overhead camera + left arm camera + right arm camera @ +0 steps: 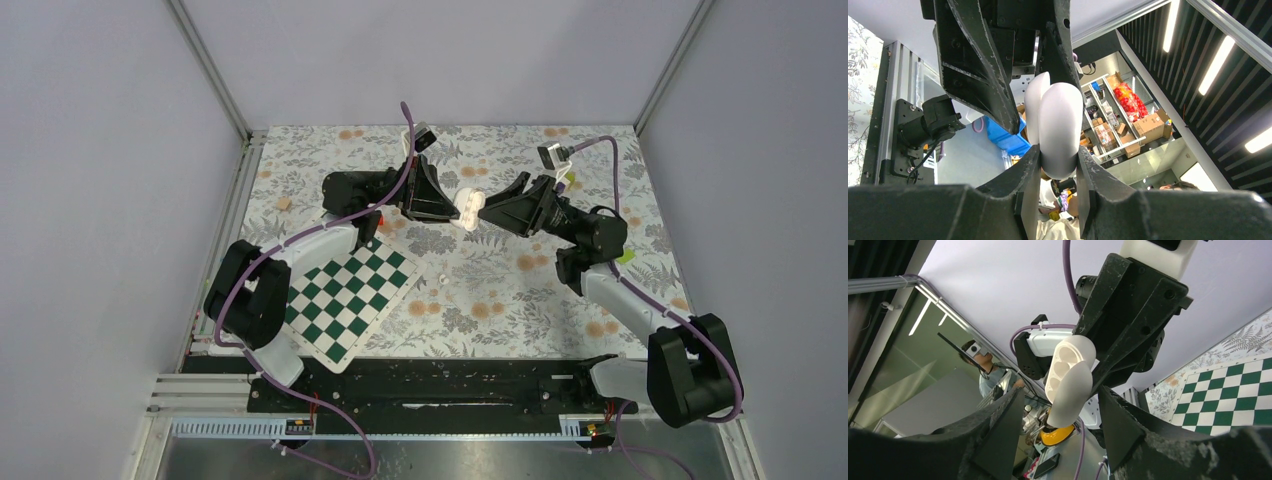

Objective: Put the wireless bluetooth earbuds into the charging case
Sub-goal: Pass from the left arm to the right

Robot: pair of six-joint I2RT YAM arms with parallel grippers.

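Note:
The white charging case is held in the air above the middle of the table. My left gripper is shut on it; in the left wrist view both fingers press on the case's rounded end. The case stands ajar, and its lid shows pale moulded recesses in the right wrist view. My right gripper faces it from the right. It is open, with its fingers on either side of the case and a gap on both sides. A tiny white piece, perhaps an earbud, lies on the table.
A green and white chessboard lies at the near left, under the left arm. A small tan object sits at the far left of the floral tabletop. Grey walls close in the left, right and back.

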